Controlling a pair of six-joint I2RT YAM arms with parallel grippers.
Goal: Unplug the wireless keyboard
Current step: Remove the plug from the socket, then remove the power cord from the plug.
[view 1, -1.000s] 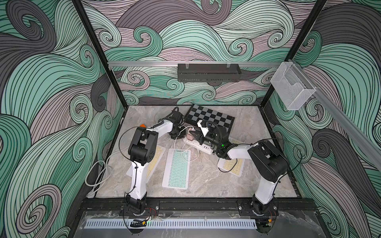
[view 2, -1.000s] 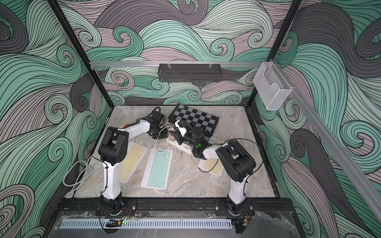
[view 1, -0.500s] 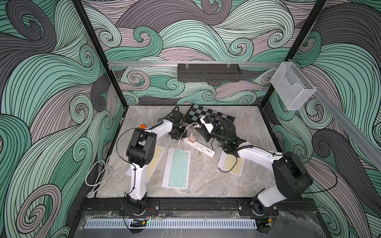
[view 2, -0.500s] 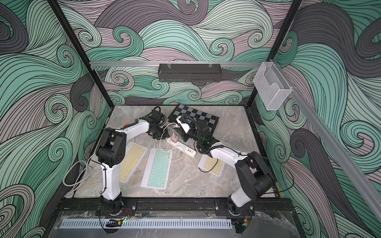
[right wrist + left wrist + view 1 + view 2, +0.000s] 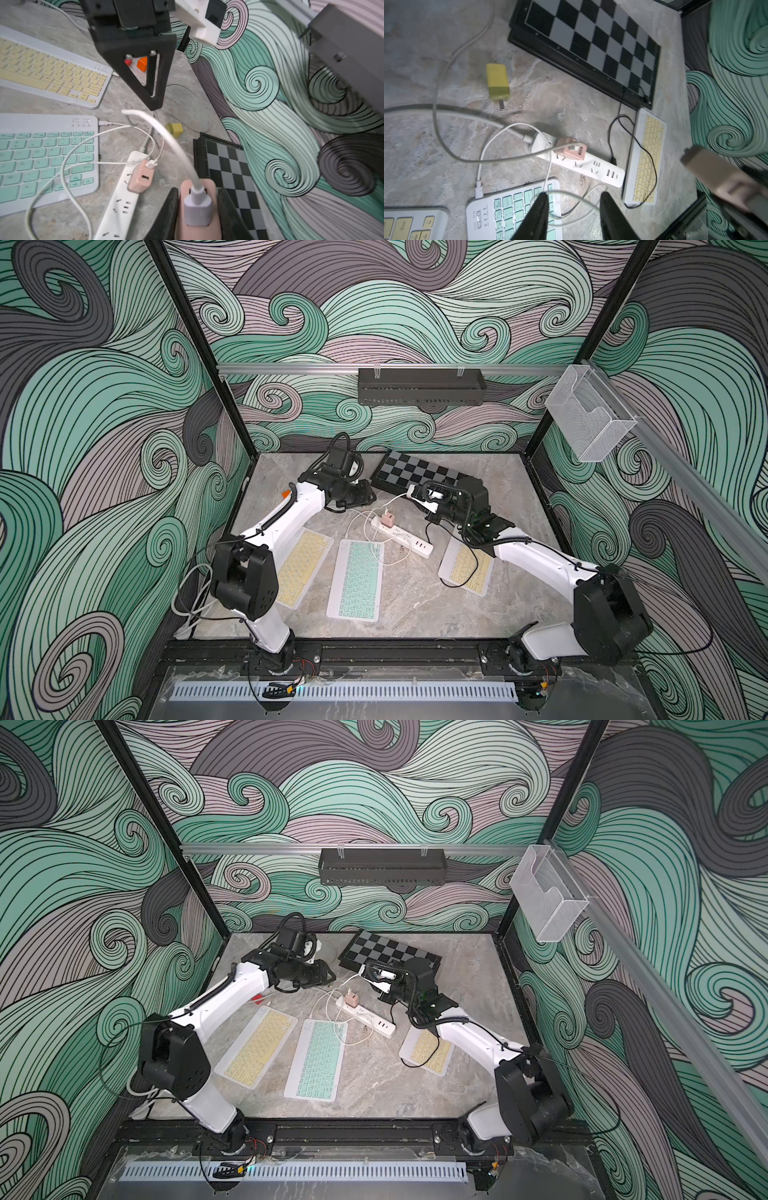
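The teal wireless keyboard (image 5: 357, 578) (image 5: 318, 1058) lies mid-table, a white cable (image 5: 478, 190) plugged into its back edge. A pink adapter (image 5: 571, 151) sits in the white power strip (image 5: 403, 537). My right gripper (image 5: 197, 190) (image 5: 417, 492) is shut on a second pink adapter (image 5: 197, 224) that carries a white plug and cable, held in the air beside the chessboard. My left gripper (image 5: 574, 194) (image 5: 360, 497) hovers open behind the strip. A loop of white cable crosses the gap between its fingers.
Yellow keyboards lie at the left (image 5: 301, 568) and right (image 5: 467, 568), the right one with a black cable. A chessboard (image 5: 415, 472) sits at the back, and a yellow adapter (image 5: 497, 82) lies loose near it. An orange block (image 5: 142, 64) is by the left wall.
My left gripper's jaws have opened. The right arm's elbow has swung out to the right and lower, while its gripper keeps the pink adapter near the chessboard.
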